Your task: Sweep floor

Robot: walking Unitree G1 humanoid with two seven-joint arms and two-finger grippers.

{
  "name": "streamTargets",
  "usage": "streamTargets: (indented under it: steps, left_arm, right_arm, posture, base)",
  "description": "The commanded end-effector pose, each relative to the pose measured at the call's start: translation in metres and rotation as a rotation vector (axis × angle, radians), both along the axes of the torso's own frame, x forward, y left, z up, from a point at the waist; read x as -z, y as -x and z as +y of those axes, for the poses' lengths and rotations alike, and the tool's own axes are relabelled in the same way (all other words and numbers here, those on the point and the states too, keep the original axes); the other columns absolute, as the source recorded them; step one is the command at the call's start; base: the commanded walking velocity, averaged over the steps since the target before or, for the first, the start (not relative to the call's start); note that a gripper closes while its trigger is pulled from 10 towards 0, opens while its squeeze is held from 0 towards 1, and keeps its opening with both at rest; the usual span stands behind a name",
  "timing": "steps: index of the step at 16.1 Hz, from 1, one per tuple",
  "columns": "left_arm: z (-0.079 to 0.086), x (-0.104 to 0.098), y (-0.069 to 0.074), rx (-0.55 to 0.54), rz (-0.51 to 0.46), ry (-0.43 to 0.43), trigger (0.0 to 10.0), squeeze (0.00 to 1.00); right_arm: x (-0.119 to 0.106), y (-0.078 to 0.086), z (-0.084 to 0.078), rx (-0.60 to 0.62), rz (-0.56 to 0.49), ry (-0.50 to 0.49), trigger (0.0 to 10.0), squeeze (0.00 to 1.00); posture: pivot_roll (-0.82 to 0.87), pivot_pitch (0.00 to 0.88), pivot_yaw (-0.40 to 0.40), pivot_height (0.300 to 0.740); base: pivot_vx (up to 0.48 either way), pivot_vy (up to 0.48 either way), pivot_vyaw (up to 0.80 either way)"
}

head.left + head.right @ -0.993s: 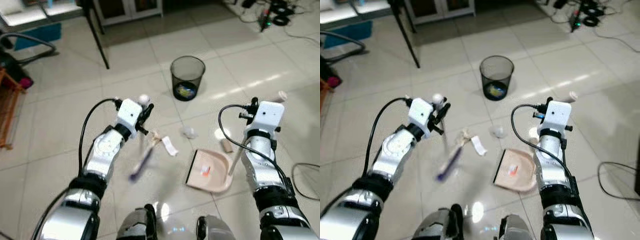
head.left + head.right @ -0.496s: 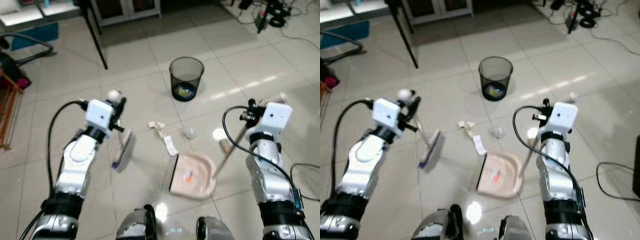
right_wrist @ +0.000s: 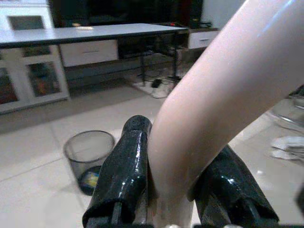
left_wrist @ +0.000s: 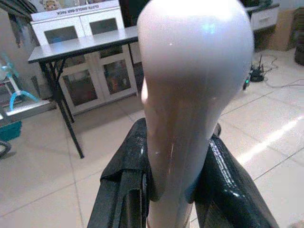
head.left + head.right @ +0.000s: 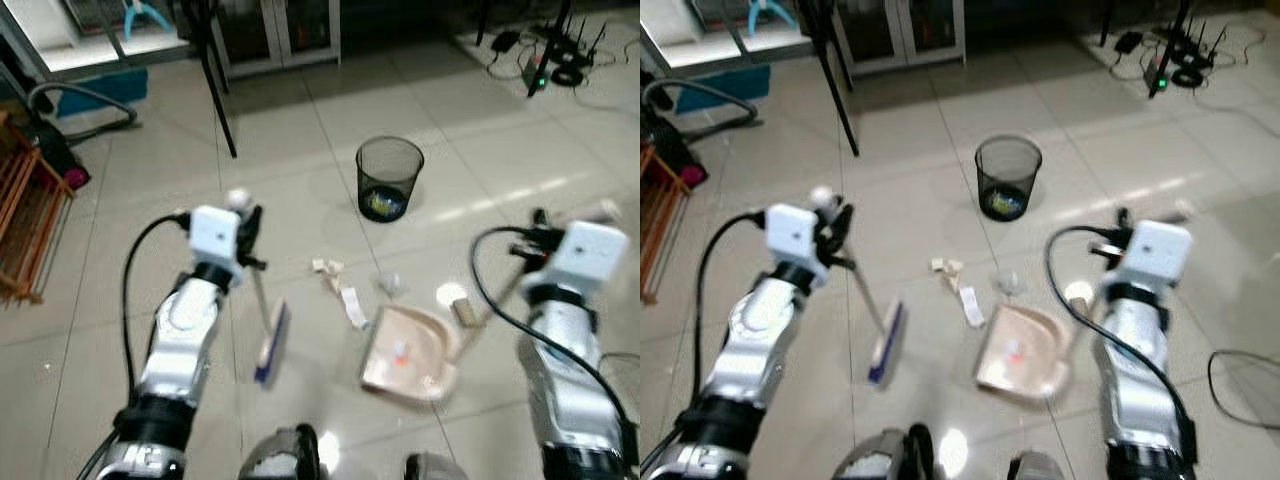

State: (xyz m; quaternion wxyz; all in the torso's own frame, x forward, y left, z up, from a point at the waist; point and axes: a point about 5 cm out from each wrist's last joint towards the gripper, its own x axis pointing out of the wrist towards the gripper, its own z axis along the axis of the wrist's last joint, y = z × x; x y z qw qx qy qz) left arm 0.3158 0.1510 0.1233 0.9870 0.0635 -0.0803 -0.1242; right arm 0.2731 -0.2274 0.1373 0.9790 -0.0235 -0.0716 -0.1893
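brooms: 1 — broom (image 5: 268, 340)
dustpans: 1 — dustpan (image 5: 412, 352)
bins: 1 — mesh bin (image 5: 389, 177)
grippers: 2 — left gripper (image 4: 173, 180), right gripper (image 3: 166, 190)
paper scraps on floor: about 5 — folded strip (image 5: 353, 306), torn bits (image 5: 326, 270), crumpled wad (image 5: 390, 283); some too blurred to separate
wooden racks: 1 — wooden rack (image 5: 25, 225)

We note the left gripper (image 5: 836, 222) holding the broom (image 5: 886, 343) by its handle top, brush head down on the tiled floor (image 5: 910, 190). The right gripper (image 5: 1118, 225) holds the dustpan (image 5: 1018, 351) handle; a small scrap lies in the pan. Paper scraps (image 5: 957, 285) lie between broom and pan. A black mesh bin (image 5: 1007, 176) stands beyond, well apart.
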Motion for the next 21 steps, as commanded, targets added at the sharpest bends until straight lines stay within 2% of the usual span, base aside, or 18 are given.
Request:
streamTargets:
  steps: [1,5,6,10,12,18,21]
  left_arm:
    - [0.003,-0.015,-0.002,-0.016,-0.057,-0.01,10.0,0.0]
    - [0.006,-0.011,0.001,-0.031,-0.042,-0.034,10.0,0.0]
    - [0.005,-0.009,0.001,-0.03,-0.033,-0.03,10.0,0.0]
    - [-0.004,-0.006,0.001,-0.002,-0.02,-0.028,10.0,0.0]
    - [-0.006,-0.004,0.002,0.001,-0.017,-0.037,10.0,0.0]
    - [-0.005,-0.002,0.004,0.002,-0.007,-0.041,10.0,0.0]
    - [-0.008,-0.001,0.005,0.006,-0.005,-0.038,10.0,0.0]
  right_arm:
    - [-0.01,-0.003,0.004,-0.01,-0.033,0.002,10.0,0.0]
    - [-0.01,-0.007,0.009,-0.02,-0.017,-0.019,10.0,0.0]
    - [-0.01,-0.009,0.012,-0.03,-0.04,-0.046,10.0,0.0]
    - [-0.009,-0.009,0.016,-0.035,-0.03,-0.109,10.0,0.0]
    - [-0.005,-0.008,0.016,-0.037,-0.002,-0.082,10.0,0.0]
    - [-0.006,-0.006,0.015,-0.04,0.003,-0.054,10.0,0.0]
    - [-0.004,-0.005,0.014,-0.041,0.003,-0.092,10.0,0.0]
  posture:
    - [-0.05,0.05,0.109,0.74]
    - [-0.04,0.053,0.097,0.74]
    - [-0.04,0.053,0.099,0.74]
    - [-0.06,0.058,0.106,0.74]
    - [-0.06,0.06,0.1,0.74]
    - [-0.06,0.081,0.1,0.74]
    - [-0.06,0.084,0.096,0.74]
  base:
    - [0.394,0.0,0.8]
    - [0.392,0.0,0.2]
    - [0.39,0.0,0.0]
    - [0.393,0.0,-0.2]
    - [0.392,0.0,-0.69]
    - [0.393,0.0,0.0]
    - [0.393,0.0,-0.16]
